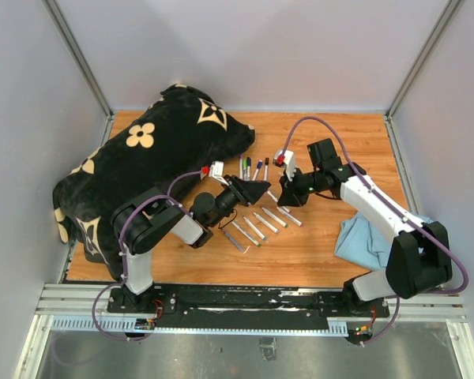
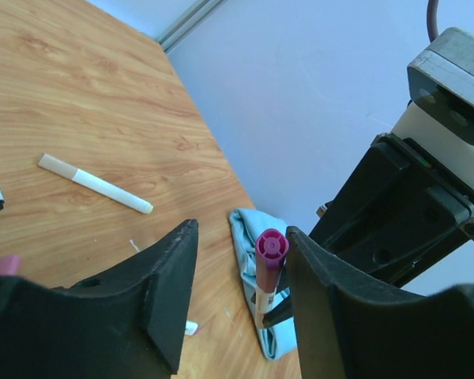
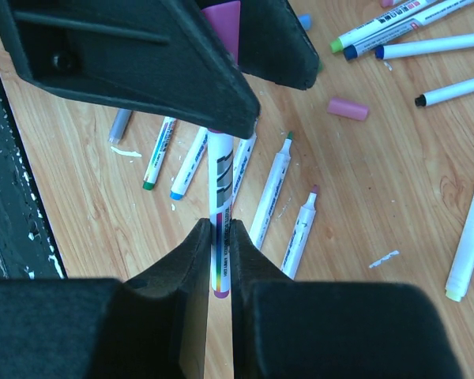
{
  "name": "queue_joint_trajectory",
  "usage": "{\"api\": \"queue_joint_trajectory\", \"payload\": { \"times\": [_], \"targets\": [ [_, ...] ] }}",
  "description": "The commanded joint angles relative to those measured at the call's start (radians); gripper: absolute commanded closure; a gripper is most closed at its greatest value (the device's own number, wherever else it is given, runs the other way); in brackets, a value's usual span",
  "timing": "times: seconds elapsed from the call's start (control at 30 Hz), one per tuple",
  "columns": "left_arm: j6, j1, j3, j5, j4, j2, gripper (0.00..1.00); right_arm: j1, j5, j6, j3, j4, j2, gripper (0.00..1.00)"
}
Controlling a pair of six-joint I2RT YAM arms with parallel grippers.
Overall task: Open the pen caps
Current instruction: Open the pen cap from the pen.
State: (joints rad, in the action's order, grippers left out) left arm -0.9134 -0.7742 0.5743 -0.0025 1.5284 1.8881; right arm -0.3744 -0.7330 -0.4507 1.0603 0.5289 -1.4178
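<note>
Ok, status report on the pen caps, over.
Right pincer shut on marker barrel. Left pincer open, straddling its magenta cap, not yet clamped. Nothing in the way.

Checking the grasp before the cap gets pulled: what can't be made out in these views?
Left wrist: whether the left hand touches the magenta cap; its own finger hides that side.
Right wrist: the cap's top, cut off by the frame edge and covered by left-hand fingers.
Top: the marker in the right hand, too small and lost between both hands.
</note>
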Motion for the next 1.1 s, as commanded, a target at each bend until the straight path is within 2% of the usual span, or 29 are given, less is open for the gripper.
{"api": "queue_joint_trajectory", "payload": {
  "times": [0.0, 0.13, 0.17, 0.2, 0.23, 0.3, 0.4, 0.47, 0.6, 0.77, 0.83, 0.97, 1.0, 1.07],
  "targets": [
    [-0.001, 0.004, 0.013, 0.014, 0.131, 0.007, 0.54, -0.039, 0.023, -0.034, -0.011, 0.018, 0.006, 0.99],
    [-0.010, 0.004, 0.003, 0.029, 0.140, 0.001, 0.89, -0.050, 0.038, -0.039, -0.013, 0.017, 0.006, 0.99],
    [-0.013, 0.004, -0.003, 0.031, 0.144, -0.003, 0.97, -0.050, 0.037, -0.040, -0.013, 0.017, 0.008, 0.99],
    [-0.016, 0.004, -0.011, 0.033, 0.151, -0.007, 0.99, -0.050, 0.035, -0.040, -0.013, 0.016, 0.010, 0.99],
    [-0.019, 0.004, -0.019, 0.033, 0.160, -0.011, 1.00, -0.050, 0.033, -0.039, -0.013, 0.016, 0.012, 0.95],
    [-0.034, 0.004, -0.038, 0.038, 0.193, -0.021, 1.00, -0.050, 0.018, -0.032, -0.013, 0.016, 0.018, 0.76],
    [-0.054, -0.004, -0.057, 0.048, 0.228, -0.033, 1.00, -0.051, -0.027, -0.015, -0.011, 0.011, 0.026, 0.54],
    [-0.058, -0.015, -0.063, 0.048, 0.233, -0.043, 1.00, -0.052, -0.049, -0.002, -0.011, 0.004, 0.024, 0.48],
    [-0.056, -0.035, -0.063, 0.040, 0.234, -0.063, 1.00, -0.063, -0.069, 0.009, -0.011, 0.002, 0.000, 0.47],
    [-0.064, -0.036, -0.059, 0.034, 0.237, -0.073, 1.00, -0.102, -0.056, 0.012, -0.008, 0.002, -0.027, 0.48],
    [-0.064, -0.036, -0.060, 0.028, 0.239, -0.079, 1.00, -0.111, -0.045, 0.013, -0.007, 0.002, -0.031, 0.59],
    [-0.039, -0.032, -0.074, -0.013, 0.244, -0.108, 1.00, -0.112, -0.043, 0.014, -0.007, 0.004, -0.035, 0.91],
    [-0.032, -0.026, -0.076, -0.021, 0.243, -0.118, 1.00, -0.113, -0.043, 0.013, -0.006, 0.007, -0.036, 0.96],
    [-0.039, 0.002, -0.073, -0.029, 0.242, -0.138, 1.00, -0.113, -0.042, 0.008, -0.001, 0.018, -0.043, 0.99]
  ]
}}
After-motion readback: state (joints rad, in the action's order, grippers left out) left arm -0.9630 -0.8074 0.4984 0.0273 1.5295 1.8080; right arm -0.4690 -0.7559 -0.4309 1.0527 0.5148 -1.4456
